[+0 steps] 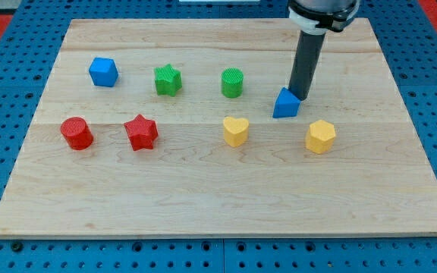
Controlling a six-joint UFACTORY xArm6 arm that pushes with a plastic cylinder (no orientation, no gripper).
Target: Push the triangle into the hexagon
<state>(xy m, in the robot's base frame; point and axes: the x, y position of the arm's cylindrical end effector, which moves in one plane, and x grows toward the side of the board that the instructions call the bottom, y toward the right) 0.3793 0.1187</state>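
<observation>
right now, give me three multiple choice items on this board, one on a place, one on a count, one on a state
1. Where is my tip relative to the blue triangle?
A. at its upper right
B. far to the view's left
C. below it

2. How many yellow blocks are there?
A. one
B. two
C. four

3. The blue triangle and the yellow hexagon are:
A. touching
B. stacked
C. apart

Answers: 1 A, the rod ends against the triangle's upper right edge. 2 B, the yellow heart and the hexagon. 3 C, bare wood shows between them.
</observation>
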